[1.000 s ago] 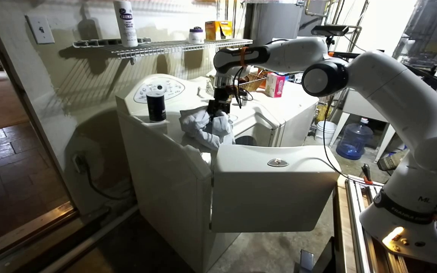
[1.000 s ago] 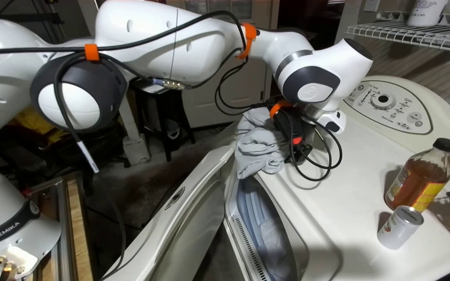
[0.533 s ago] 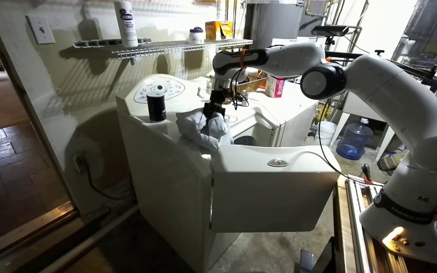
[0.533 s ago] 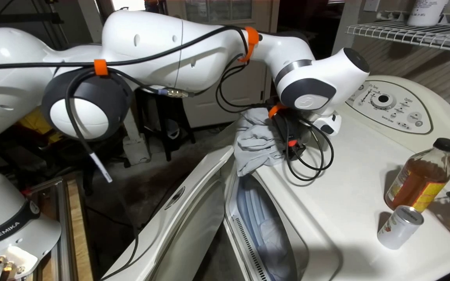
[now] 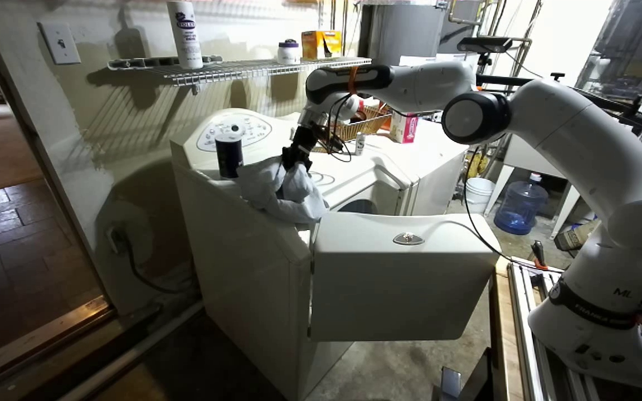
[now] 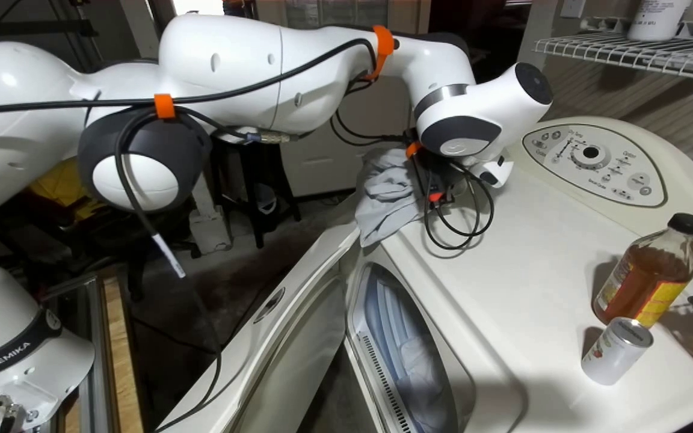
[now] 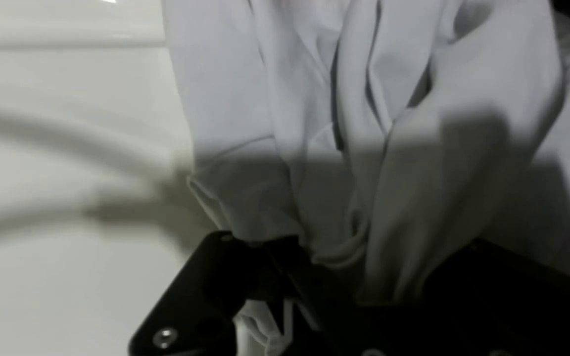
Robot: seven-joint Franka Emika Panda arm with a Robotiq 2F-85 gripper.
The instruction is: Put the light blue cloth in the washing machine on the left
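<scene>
The light blue cloth is bunched on the top front corner of the washing machine on the left, beside the hinge of its open door. It hangs partly over the edge there, as an exterior view of the cloth also shows. My gripper comes down tilted from above and is shut on a fold of it. In the wrist view, cloth runs down into and over the dark gripper; deep shadow hides the exact pinch. Bluish folds show inside the machine's opening.
A dark canister stands on the machine close to the cloth. Farther along the top are an amber bottle and a white can. A wire shelf juts from the wall above. A second white machine adjoins.
My gripper has closed on the cloth. Gripper and cloth have shifted together toward the machine's outer side, away from the door opening, and the gripper has tilted more.
</scene>
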